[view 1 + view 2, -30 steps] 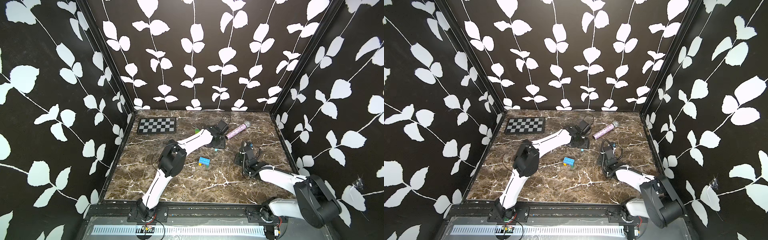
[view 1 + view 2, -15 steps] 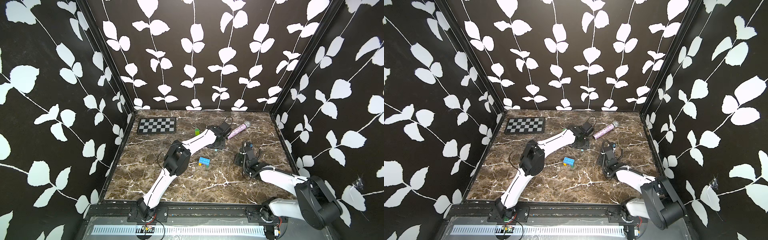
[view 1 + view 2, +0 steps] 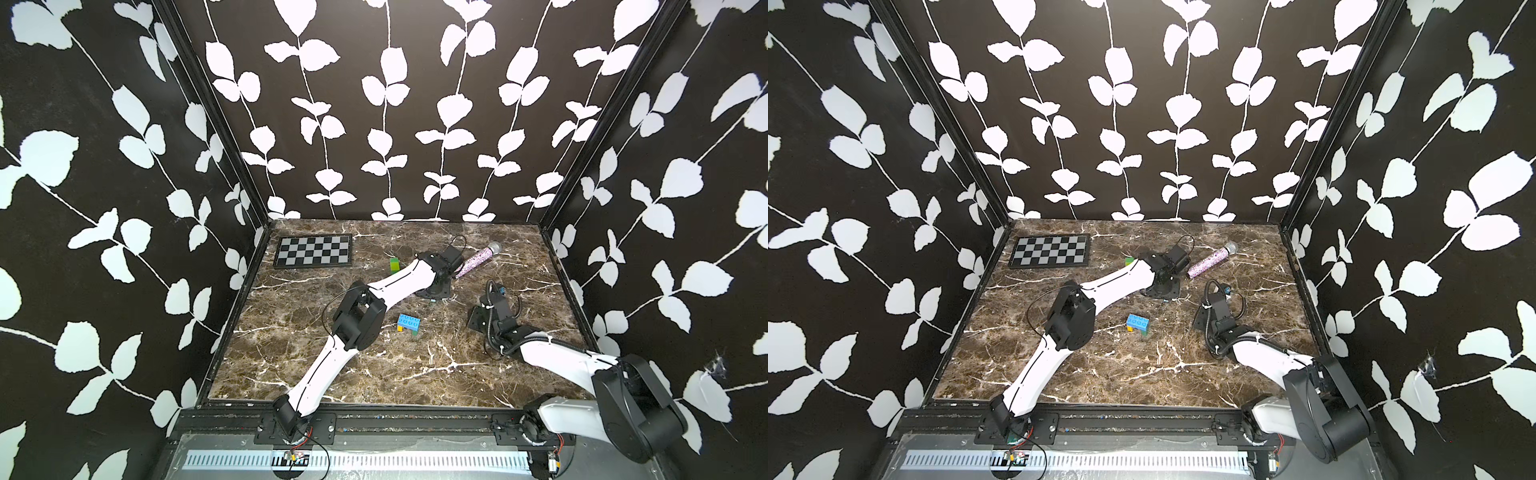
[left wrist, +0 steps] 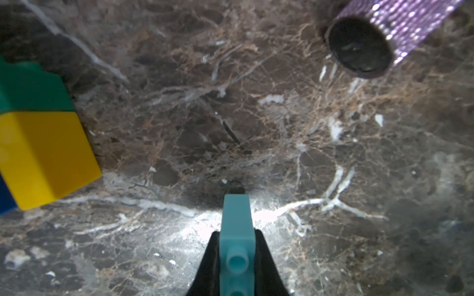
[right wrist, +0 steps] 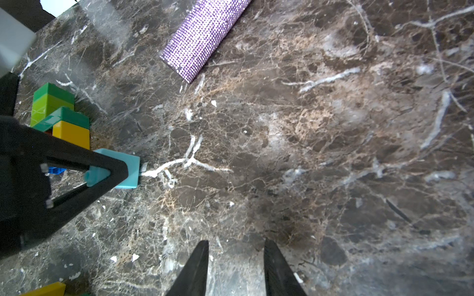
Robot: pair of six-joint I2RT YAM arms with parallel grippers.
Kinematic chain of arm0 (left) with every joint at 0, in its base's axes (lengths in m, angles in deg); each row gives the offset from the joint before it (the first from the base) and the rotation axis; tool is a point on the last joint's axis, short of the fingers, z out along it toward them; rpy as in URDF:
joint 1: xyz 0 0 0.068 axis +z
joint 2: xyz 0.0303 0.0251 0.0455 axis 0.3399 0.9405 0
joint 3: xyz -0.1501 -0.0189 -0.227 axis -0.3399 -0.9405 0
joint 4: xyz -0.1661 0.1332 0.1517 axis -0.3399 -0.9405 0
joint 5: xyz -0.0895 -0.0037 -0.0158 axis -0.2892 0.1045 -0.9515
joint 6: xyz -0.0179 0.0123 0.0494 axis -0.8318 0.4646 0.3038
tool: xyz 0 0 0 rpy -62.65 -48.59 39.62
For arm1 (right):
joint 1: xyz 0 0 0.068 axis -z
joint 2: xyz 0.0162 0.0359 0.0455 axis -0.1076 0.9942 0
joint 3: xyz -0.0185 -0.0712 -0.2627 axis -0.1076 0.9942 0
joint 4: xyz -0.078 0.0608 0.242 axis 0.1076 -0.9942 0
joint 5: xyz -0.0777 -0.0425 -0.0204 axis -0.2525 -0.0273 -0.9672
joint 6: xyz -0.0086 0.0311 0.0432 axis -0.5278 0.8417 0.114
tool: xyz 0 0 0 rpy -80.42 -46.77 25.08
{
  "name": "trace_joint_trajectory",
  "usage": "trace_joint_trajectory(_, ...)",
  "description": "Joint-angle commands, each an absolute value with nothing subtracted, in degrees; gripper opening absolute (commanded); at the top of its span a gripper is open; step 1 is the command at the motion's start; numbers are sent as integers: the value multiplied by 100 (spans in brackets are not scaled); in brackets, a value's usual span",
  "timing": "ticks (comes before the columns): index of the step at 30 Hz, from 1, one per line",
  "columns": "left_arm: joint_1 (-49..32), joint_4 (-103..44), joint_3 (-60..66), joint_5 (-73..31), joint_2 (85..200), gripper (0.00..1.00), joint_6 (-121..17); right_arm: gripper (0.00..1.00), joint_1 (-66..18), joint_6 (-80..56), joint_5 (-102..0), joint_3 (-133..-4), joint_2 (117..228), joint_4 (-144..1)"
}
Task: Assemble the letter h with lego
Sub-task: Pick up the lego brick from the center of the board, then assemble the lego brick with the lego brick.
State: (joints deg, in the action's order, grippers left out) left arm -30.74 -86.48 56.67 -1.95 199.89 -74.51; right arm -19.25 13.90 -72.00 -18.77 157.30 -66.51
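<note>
Nearest, at mid-frame in a top view, the blue-topped lego cluster (image 3: 409,323) sits on the marble table (image 3: 374,374); to its right the right gripper (image 5: 236,246) hovers, jaws apart and empty, apparently standing by. Farther up, the left gripper (image 4: 236,234) pinches a light blue brick (image 4: 235,212) low over the table, judged ready for carrying to the build, with the green-and-yellow stack (image 5: 64,120) just beside and the purple microphone (image 3: 478,259) beyond.

2 white arms (image 3: 399,282) w/ black joints (image 3: 357,320), black cables (image 3: 491,320), black triangular fingers (image 5: 118,169) w/ sm. silver screws (image 5: 44,168).
</note>
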Motion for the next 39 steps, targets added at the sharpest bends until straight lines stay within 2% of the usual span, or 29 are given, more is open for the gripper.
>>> trace_joint_trajectory(1,-3137,-8740,5750,-77,19811,6,-7394,35,-1899,1451,-7166,-1829,15599,-6519)
trace_joint_trajectory(11,-3240,-8153,5240,146,19048,3,-6965,33,-1890,1576,-7453,-1669,15401,-6480)
trace_joint_trajectory(12,-3242,-7986,5040,111,18870,0,-6910,33,-1887,1590,-7447,-1673,15411,-6489)
trace_joint_trajectory(15,-3242,-7559,4459,-109,18300,0,-6492,32,-1888,1659,-7562,-1689,15420,-6583)
trace_joint_trajectory(23,-3242,-7979,3365,-268,16881,0,-5577,31,-1888,1612,-7455,-1421,15124,-6235)
trace_joint_trajectory(29,-3242,-7922,1689,-541,15535,0,-5368,36,-1887,1064,-6605,-1329,15154,-5594)
trace_joint_trajectory(34,-3242,-7511,354,-732,14670,0,-5704,40,-1979,715,-5678,-1607,15738,-5253)
trace_joint_trajectory(39,-3242,-7445,17,-801,14541,0,-5933,41,-2227,571,-4934,-2073,16570,-5167)
